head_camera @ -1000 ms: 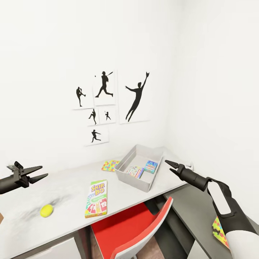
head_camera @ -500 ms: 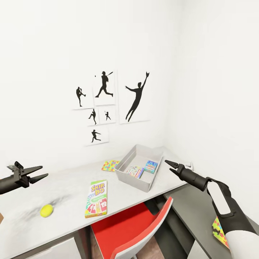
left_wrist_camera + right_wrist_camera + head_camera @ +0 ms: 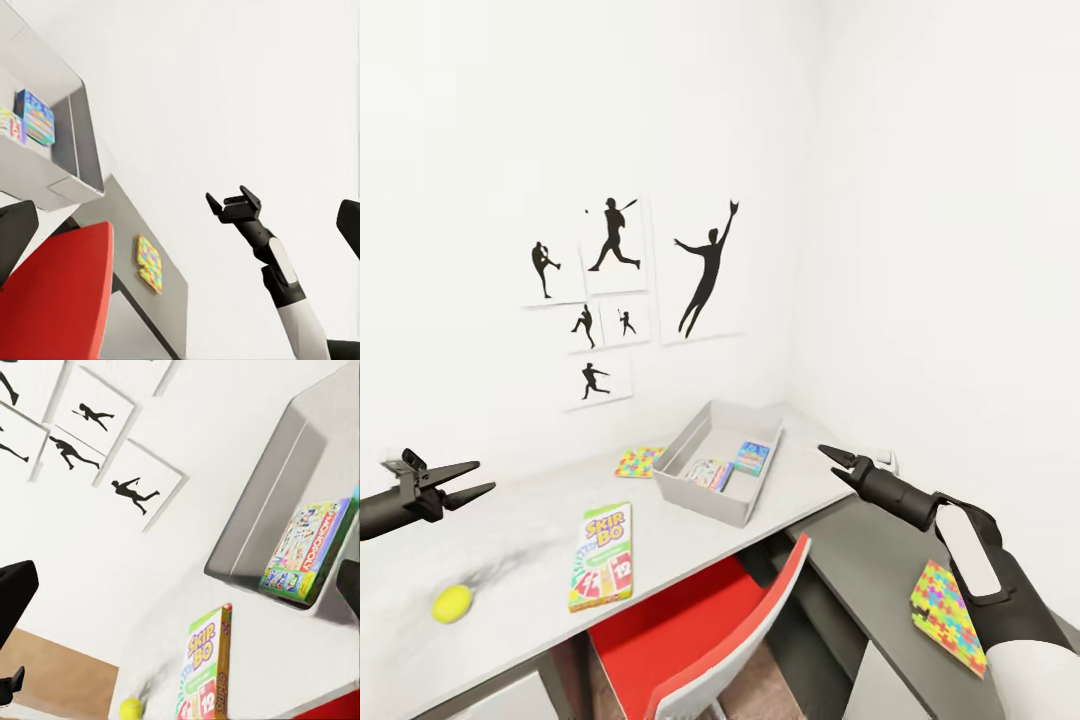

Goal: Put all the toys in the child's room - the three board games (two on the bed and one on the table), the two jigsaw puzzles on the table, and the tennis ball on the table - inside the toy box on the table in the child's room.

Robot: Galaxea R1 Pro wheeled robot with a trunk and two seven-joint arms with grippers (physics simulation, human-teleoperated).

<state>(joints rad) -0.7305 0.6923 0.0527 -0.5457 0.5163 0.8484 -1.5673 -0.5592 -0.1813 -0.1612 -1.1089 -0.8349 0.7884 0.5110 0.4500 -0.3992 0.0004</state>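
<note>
The light grey toy box (image 3: pixel 698 503) stands on the table (image 3: pixel 510 535) near the corner, with two board games (image 3: pixel 751 458) lying in it. A third board game, lettered SKIP BO (image 3: pixel 601 556), lies flat nearer the table's front edge. The tennis ball (image 3: pixel 451 603) rests at the far left. One jigsaw puzzle (image 3: pixel 639 461) lies left of the toy box; another puzzle (image 3: pixel 948 615) lies on the dark grey surface at the right. My left gripper (image 3: pixel 476 478) hovers open above the table's left end. My right gripper (image 3: pixel 838 462) hangs open right of the toy box, holding nothing.
A red chair (image 3: pixel 705 625) is tucked under the table in front of the toy box. Black baseball-player prints (image 3: pixel 615 290) hang on the white wall behind. The dark grey cabinet top (image 3: pixel 875 560) runs along the right wall.
The head view has turned to the right, so everything sits further left in it and more of the right-hand puzzle shows. Both arms hold the same pose.
</note>
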